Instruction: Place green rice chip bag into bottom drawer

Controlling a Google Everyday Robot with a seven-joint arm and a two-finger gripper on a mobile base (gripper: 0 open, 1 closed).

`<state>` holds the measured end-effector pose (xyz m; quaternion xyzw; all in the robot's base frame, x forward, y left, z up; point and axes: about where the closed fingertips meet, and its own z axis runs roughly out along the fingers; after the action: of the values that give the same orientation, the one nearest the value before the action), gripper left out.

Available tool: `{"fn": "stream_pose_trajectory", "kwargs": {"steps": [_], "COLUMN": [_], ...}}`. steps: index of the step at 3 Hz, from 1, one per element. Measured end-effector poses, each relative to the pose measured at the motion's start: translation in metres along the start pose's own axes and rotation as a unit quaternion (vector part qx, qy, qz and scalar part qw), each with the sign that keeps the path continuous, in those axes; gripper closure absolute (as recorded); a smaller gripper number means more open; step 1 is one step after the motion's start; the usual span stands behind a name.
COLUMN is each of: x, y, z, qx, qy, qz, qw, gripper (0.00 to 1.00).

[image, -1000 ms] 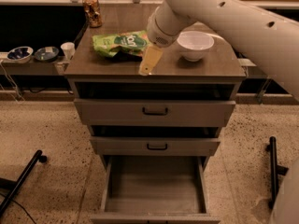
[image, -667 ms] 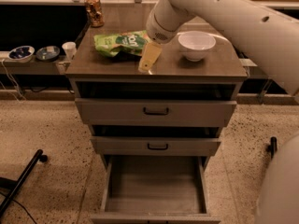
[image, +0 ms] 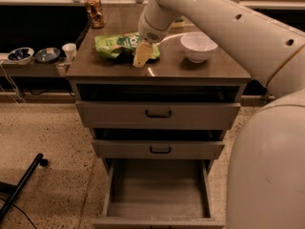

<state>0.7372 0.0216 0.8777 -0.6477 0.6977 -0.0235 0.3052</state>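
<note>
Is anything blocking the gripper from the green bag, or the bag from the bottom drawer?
Nothing visible. The gripper is right at the green rice chip bag on the cabinet top; the bottom drawer stands open below.

No legible text; lettering on green rice chip bag unreadable. End effector at bag's edge.

A: Up top?
B: White bowl right of my gripper, which hangs mid-top; patterned can back left.
A: Left side?
B: Two dark bowls, white cup on low shelf.
</note>
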Motion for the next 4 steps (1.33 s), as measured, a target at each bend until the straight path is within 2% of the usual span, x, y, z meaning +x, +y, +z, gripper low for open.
{"fn": "stream_pose_trajectory", "kwargs": {"steps": [1,3,4], "x": [-0.012,-0.026,-0.026], "y": [-0.003,-0.010,-0.009], "z": [0.014,0.045,0.059], "qx": [-0.006,-0.016,-0.023], "qy": [-0.004,-0.013,-0.014], "qz": [-0.004,-0.012,-0.010], "qw": [1.0000,0.9997,0.9996], "gripper": [0.43,0.45,0.59]}}
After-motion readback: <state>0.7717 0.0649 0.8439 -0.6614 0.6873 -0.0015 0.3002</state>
